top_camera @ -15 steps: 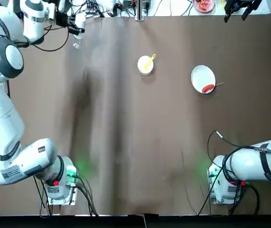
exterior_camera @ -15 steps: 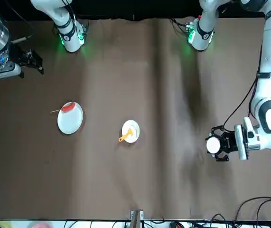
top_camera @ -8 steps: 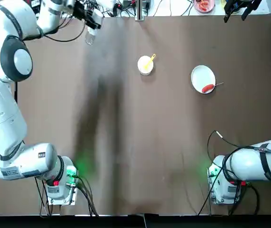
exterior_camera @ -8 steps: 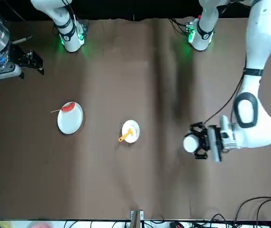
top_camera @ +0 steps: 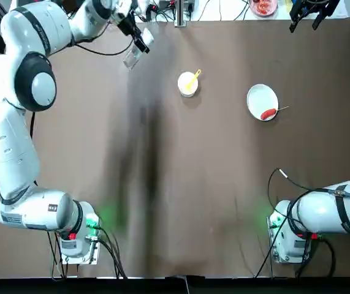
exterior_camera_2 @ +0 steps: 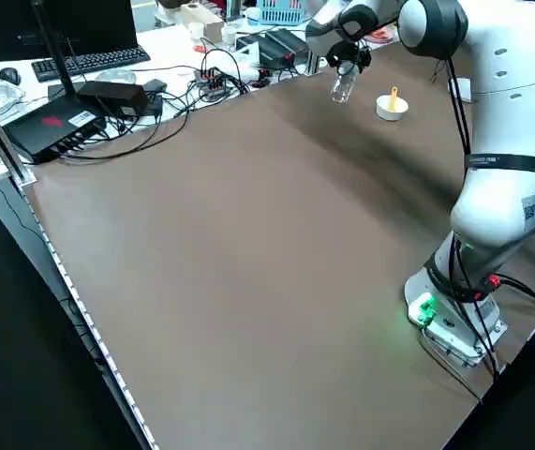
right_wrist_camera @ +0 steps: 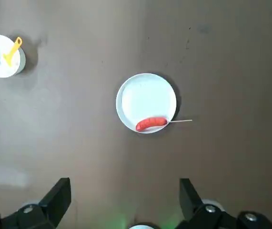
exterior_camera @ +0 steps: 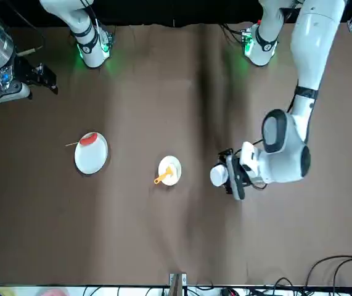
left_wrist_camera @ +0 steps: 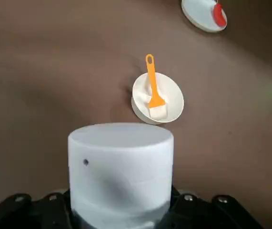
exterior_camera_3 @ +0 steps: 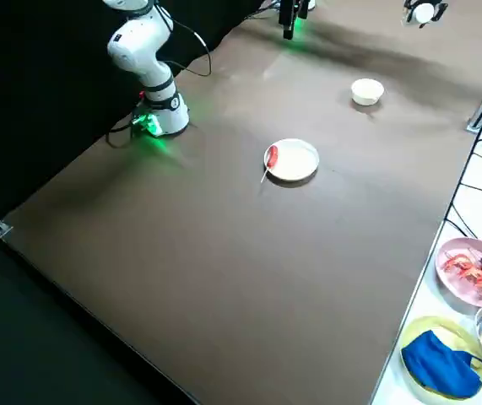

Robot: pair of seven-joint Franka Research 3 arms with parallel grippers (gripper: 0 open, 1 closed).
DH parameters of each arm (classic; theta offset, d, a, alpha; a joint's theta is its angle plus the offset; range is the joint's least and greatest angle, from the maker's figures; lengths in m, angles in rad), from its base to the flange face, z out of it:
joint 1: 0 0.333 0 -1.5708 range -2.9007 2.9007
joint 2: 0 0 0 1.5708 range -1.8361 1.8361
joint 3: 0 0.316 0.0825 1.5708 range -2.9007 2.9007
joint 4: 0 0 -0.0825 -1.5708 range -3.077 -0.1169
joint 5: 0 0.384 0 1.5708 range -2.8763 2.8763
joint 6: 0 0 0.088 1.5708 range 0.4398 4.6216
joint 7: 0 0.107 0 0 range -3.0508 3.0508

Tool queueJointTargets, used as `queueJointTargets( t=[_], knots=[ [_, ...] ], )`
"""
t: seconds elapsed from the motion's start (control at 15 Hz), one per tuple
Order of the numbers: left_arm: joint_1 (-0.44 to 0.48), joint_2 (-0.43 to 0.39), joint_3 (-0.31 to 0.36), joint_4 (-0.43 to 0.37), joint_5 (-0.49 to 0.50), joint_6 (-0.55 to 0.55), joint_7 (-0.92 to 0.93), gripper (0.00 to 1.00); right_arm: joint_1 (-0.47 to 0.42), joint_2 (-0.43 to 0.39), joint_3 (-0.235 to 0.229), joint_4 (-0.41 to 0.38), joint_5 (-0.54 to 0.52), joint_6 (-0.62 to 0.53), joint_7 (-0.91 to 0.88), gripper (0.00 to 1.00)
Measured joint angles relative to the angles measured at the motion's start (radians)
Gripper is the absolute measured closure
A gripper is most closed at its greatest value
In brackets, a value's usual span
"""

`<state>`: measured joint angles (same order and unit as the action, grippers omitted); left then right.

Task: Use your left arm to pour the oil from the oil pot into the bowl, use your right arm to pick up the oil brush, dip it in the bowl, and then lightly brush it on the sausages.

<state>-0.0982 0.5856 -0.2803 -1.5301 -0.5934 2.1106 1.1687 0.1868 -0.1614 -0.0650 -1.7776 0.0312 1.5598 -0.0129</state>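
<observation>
The left gripper point(top_camera: 139, 41) is clamped on the oil pot point(top_camera: 135, 54), held in the air over the table point(top_camera: 181, 184) at about ten o'clock from the bowl point(top_camera: 187, 84), well apart from it. The oil brush point(top_camera: 192, 78) lies in the bowl (handle over the rim). The sausage point(top_camera: 268, 113) rests on the plate point(top_camera: 260, 98). The right gripper point(right_wrist_camera: 125, 200) hangs high above the plate, fingers spread and empty

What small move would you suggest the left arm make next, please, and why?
Probably carry the oil pot a little further sideways until it is over the bowl. The left gripper holds the pot in the air, off to the bowl's side, and the brush lies in the bowl.
</observation>
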Motion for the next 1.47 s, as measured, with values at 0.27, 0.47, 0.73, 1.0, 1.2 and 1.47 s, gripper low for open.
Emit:
queueJointTargets(
  t=[0.27, 0.47, 0.73, 1.0, 1.2, 1.47],
  knots=[
    [-0.084, 0.039, 0.007, -0.007, 0.066, 0.068, -0.003, 0.45, 0.0, -0.001, -0.001, 0.006, 0.0, -0.004, 0.0, 0.0],
    [-0.147, 0.07, 0.011, -0.007, 0.084, 0.218, -0.003, 0.45, -0.001, -0.004, -0.004, 0.028, 0.0, -0.004, 0.001, 0.0],
    [-0.192, 0.106, 0.012, -0.007, 0.085, 0.321, 0.002, 0.45, -0.004, -0.003, -0.014, 0.034, 0.0, -0.001, 0.001, 0.0],
    [-0.244, 0.146, 0.013, -0.007, 0.085, 0.418, 0.008, 0.45, -0.005, -0.003, -0.014, 0.034, -0.001, 0.005, 0.001, 0.0],
    [-0.282, 0.169, 0.013, -0.007, 0.085, 0.49, 0.008, 0.45, -0.005, 0.004, -0.014, 0.032, -0.001, 0.024, 0.001, 0.0],
    [-0.313, 0.198, 0.014, -0.004, 0.085, 0.542, 0.011, 0.45, -0.003, 0.03, -0.011, 0.029, -0.001, 0.027, 0.001, 0.0]
  ],
)
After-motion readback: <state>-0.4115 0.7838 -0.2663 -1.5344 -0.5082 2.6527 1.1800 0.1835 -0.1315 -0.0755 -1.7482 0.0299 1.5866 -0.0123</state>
